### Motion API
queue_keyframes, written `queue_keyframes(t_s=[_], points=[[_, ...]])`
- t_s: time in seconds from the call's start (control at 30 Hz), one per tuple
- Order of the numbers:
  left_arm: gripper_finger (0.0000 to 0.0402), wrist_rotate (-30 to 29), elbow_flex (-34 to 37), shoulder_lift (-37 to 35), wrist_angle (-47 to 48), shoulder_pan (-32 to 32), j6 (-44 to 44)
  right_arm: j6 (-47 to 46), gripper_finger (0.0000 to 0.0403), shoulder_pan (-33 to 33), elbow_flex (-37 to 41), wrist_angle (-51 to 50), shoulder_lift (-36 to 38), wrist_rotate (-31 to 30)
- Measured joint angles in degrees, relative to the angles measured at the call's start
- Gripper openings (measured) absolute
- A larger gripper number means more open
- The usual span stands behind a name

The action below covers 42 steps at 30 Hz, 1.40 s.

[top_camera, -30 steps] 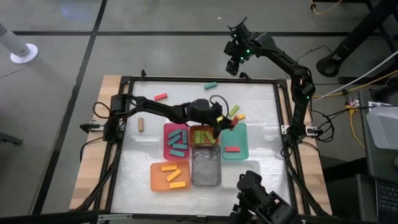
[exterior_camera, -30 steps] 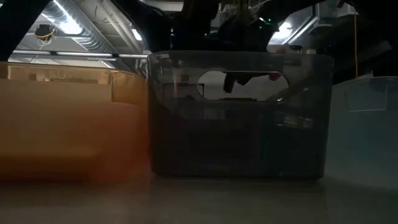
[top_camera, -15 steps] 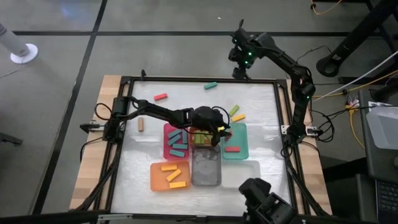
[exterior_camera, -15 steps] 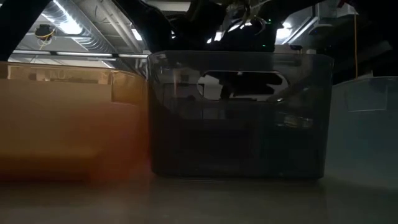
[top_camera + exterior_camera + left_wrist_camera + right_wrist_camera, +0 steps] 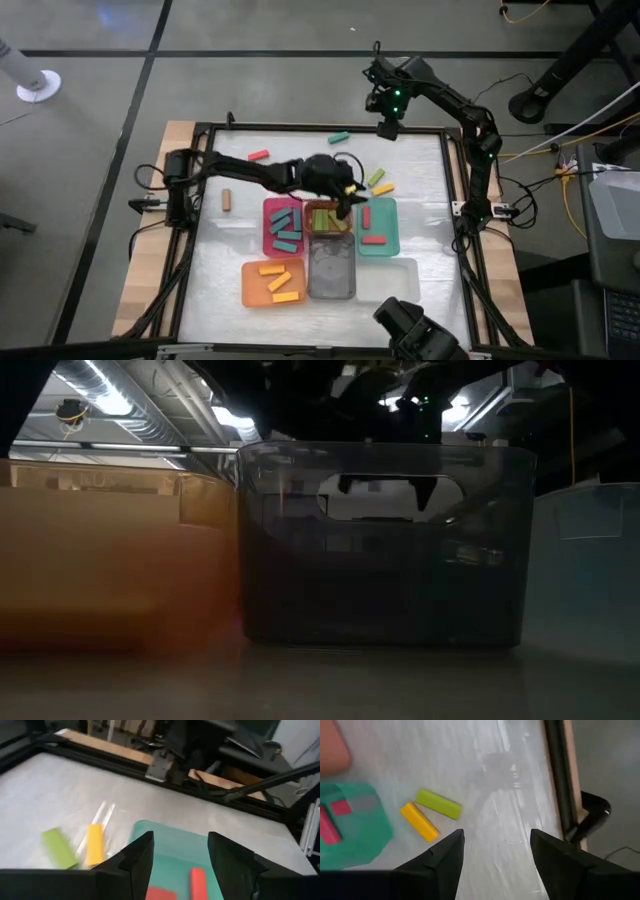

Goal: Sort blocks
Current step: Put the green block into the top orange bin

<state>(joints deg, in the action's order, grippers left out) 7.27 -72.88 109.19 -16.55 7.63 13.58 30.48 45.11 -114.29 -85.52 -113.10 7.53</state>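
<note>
My left gripper (image 5: 349,203) (image 5: 180,854) hangs open over the far-left corner of the teal tray (image 5: 384,228) (image 5: 172,847), holding nothing. Two red blocks (image 5: 366,215) (image 5: 198,881) lie flat in that tray. Beyond the tray, a lime green block (image 5: 376,178) (image 5: 439,804) and a yellow block (image 5: 383,188) (image 5: 420,821) lie side by side on the table. A teal block (image 5: 339,137), a red block (image 5: 259,155) and a brown block (image 5: 227,200) lie loose farther off. My right gripper (image 5: 388,125) (image 5: 497,852) is open, pointing down above the table's far edge.
A pink tray (image 5: 268,228) holds teal blocks and a brown tray (image 5: 327,207) holds lime green ones. An orange tray (image 5: 258,285) (image 5: 110,560) has yellow blocks in it. A grey tray (image 5: 331,275) (image 5: 385,545) and a clear tray (image 5: 395,278) stand near the front. A black frame (image 5: 447,180) rims the table.
My left gripper has opened and let go of a red block, which now lies in the teal tray. It then drew back a little toward the table's left. My right gripper has come down toward the table's far edge and tipped to point straight down.
</note>
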Motion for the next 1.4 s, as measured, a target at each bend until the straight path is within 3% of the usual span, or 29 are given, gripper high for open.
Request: queue_keyframes(t_s=[0.3,0.47,0.77,1.0,1.2,1.4], points=[[0.0161,-0.1,0.0,-11.7,20.6,7.4,-0.5,1.6,0.0227,-4.9,10.8,4.3,0.0,0.5],[0.0158,-0.1,0.0,-14.8,26.3,11.2,-0.5,6.8,0.0227,-7.9,17.2,11.6,0.0,-0.4],[0.0158,-0.1,0.2,-15.1,29.7,14.5,-0.3,16.2,0.0227,-12.4,26.1,18.5,0.0,-7.4],[0.0158,-0.1,0.2,-15.1,31.6,14.6,-1.5,16.3,0.0227,-13.8,32.1,19.8,0.0,-8.1],[0.0158,-0.1,0.2,-15.1,31.3,14.7,-1.6,16.3,0.0227,-14.0,36.0,27.4,0.0,-13.0],[0.0158,-0.1,0.2,-15.1,31.4,15.1,-1.6,16.3,0.0227,-14.0,38.8,31.2,0.0,-12.5]])
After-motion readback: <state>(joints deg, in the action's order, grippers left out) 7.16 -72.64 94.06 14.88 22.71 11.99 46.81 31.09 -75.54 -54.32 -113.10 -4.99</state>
